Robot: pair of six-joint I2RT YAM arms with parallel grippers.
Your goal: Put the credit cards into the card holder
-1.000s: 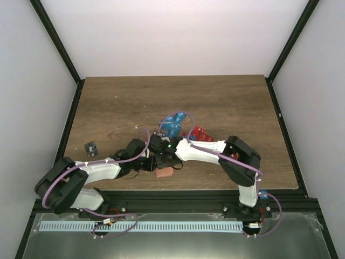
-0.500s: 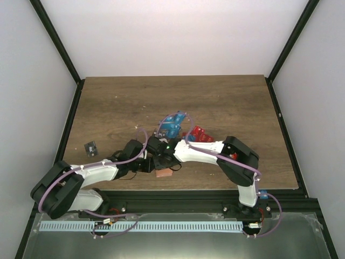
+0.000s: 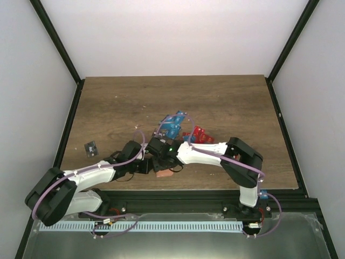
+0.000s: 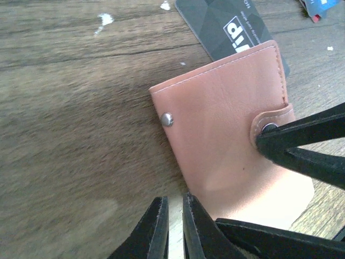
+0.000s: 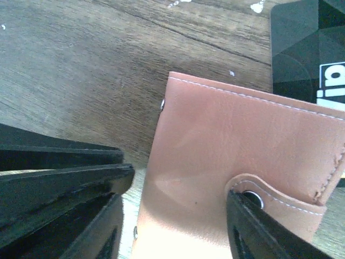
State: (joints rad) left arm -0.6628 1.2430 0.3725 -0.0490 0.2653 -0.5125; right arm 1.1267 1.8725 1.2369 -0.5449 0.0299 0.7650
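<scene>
- Near front edge of tabletop (image 3: 226, 102), between the two wrists: card holder (image 3: 163, 174), lying flat, snap tab (image 5: 259, 194) folded over one edge.
- Left tool (image 4: 173, 229): fingers almost together, thin slit only, nothing seen between them; tips just at holder's near corner.
- Right tool (image 5: 180, 186): jaws well apart, gripping nothing; one fingertip touching the snap tab, the other just off holder's opposite edge.
- Black card (image 4: 232, 24) poking out past holder's far edge; slotted in or merely underneath, cannot tell.
- Loose credit cards (image 3: 175, 127), blue and red, heaped farther back, beyond the holder and toward right arm's side; one dark card (image 3: 91, 147) well apart on the left.
- Judged key relation: tab directly under right fingertip, so right arm better placed for lifting it; left tool better placed for pinning the near corner. Heap likewise nearer right arm.
</scene>
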